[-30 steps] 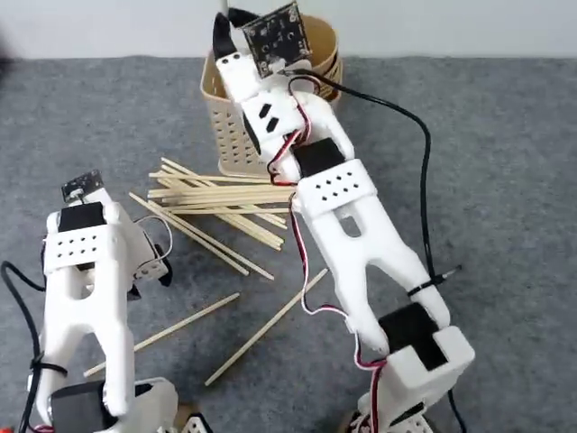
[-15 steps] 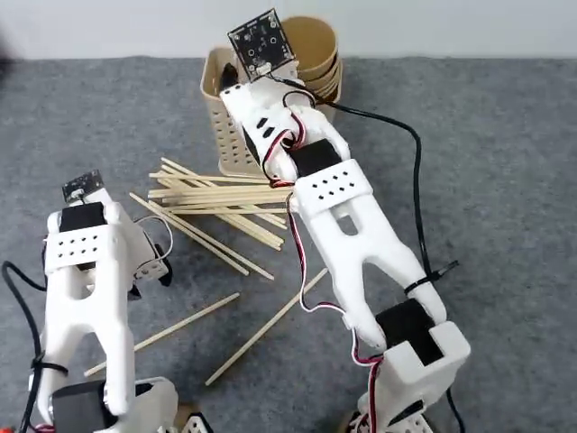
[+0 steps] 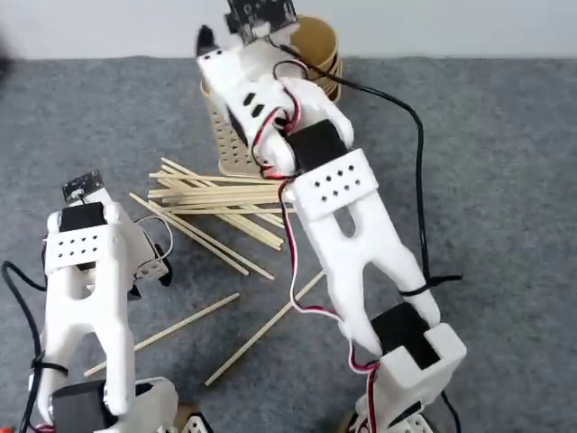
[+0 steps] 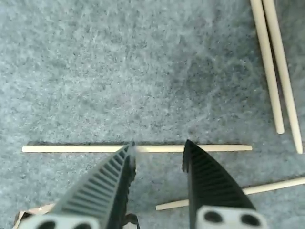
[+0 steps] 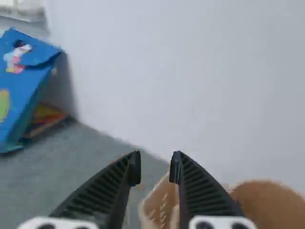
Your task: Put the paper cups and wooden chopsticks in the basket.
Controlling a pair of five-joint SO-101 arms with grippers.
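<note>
a grey carpet (image 3: 505, 135) covers the table up to a white wall (image 3: 451, 27) at the far edge. the basket (image 3: 225, 135) stands far centre, with stacked paper cups (image 3: 317, 41) in its right part. wooden chopsticks (image 3: 216, 203) lie fanned on the carpet just near of the basket, and two loose chopsticks (image 3: 171, 329) lie nearer. the right gripper (image 5: 155, 160) is raised above the basket's far left rim, its fingers a little apart and holding nothing. the left gripper (image 4: 159, 148), at the near left, points down with fingers spread, their tips over a single chopstick (image 4: 71, 149) lying flat.
</note>
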